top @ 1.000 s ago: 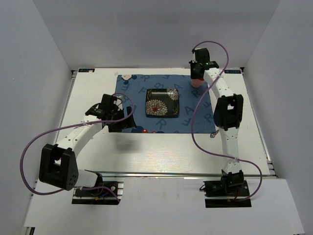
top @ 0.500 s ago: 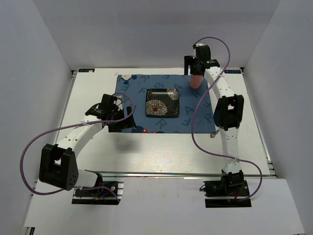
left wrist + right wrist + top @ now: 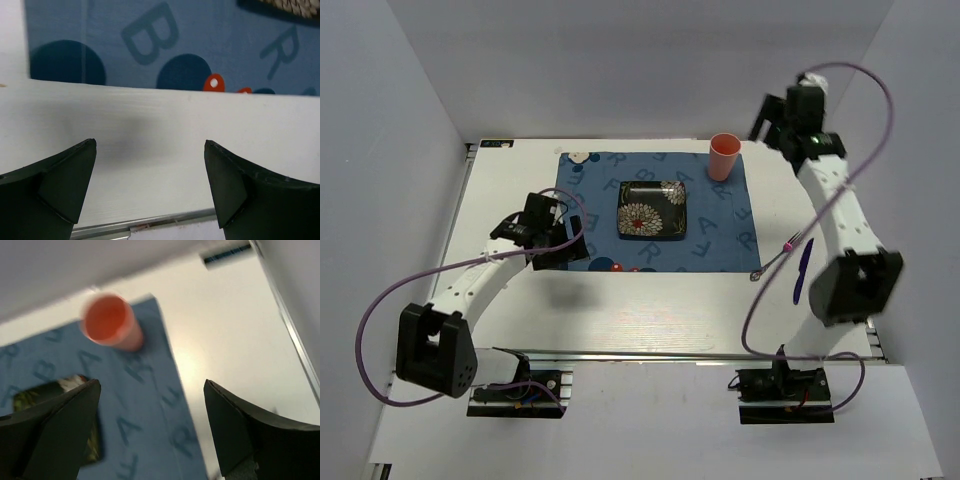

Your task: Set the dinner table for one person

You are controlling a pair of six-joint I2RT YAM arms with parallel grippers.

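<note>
The white surface (image 3: 670, 310) fills the space ahead of both arms, its long side along the near rail (image 3: 670, 355). A blue mat (image 3: 720, 235) covers its far middle, carrying a black flowered dish (image 3: 652, 210) and, at the far right corner, an upright pink cup (image 3: 723, 157). The right hand (image 3: 772, 120) hangs above and just right of the cup, fingers wide apart, empty. A slim dark utensil (image 3: 802, 268) lies right of the mat, likely the right arm's to fetch. The left hand (image 3: 535, 228), also spread and empty, hovers low over the mat's near-left edge.
</note>
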